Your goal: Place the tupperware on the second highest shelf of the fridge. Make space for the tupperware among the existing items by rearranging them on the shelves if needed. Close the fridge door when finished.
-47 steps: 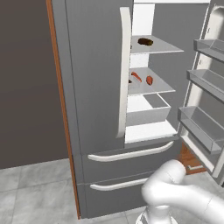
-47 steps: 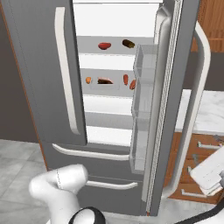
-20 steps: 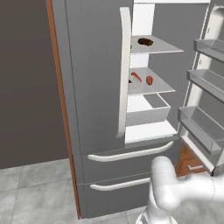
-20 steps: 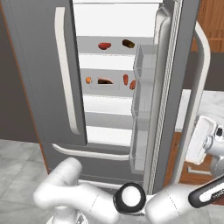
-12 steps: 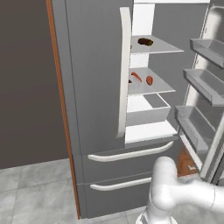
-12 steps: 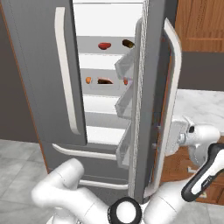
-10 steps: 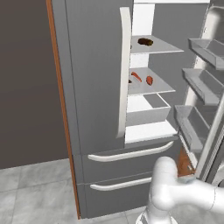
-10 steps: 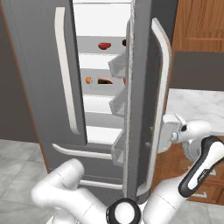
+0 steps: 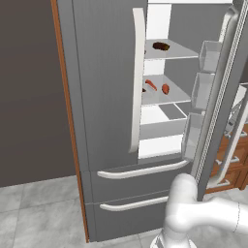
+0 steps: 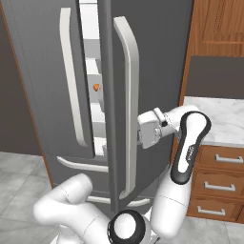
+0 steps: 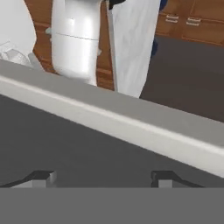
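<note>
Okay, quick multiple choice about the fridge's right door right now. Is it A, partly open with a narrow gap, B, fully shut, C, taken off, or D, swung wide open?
A: in the right base view the right door leaves a narrow gap showing the white interior and an orange-red lump, with the end effector against the door's outer face.

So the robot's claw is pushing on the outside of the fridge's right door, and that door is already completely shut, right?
Not quite. The claw is against the outside of the fridge's right door, but that door is not fully shut. The left base view shows a gap, with the shelves and food still visible behind the door's bins.
</note>
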Robot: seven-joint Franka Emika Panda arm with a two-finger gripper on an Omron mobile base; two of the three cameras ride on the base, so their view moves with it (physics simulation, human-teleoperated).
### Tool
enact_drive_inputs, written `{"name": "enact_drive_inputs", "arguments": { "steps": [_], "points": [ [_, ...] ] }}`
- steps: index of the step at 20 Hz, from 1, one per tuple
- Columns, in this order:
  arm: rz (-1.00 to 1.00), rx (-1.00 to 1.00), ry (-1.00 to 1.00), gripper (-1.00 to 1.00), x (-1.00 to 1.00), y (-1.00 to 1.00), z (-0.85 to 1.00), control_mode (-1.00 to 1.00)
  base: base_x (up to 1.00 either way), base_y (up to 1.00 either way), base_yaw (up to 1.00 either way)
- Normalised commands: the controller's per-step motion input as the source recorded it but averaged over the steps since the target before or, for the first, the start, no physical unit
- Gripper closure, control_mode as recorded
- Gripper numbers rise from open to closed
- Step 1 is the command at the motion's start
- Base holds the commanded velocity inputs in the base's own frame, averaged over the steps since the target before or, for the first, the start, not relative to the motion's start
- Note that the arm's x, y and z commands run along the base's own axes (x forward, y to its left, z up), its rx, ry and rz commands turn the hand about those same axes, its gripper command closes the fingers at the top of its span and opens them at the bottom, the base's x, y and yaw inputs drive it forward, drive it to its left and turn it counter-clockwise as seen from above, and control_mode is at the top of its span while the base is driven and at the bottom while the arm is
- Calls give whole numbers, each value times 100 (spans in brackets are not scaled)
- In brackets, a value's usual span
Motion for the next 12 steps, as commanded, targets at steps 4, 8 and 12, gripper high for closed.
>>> {"name": "enact_drive_inputs", "arguments": {
  "steps": [4,8,12],
  "points": [
    [-53,-3,-21,-100,56,39,0,-100,0,0,0],
    [-70,-5,-13,-100,64,30,0,-100,0,0,0],
    [-56,-2,-13,-100,92,38,0,-100,0,0,0]
  ]
}}
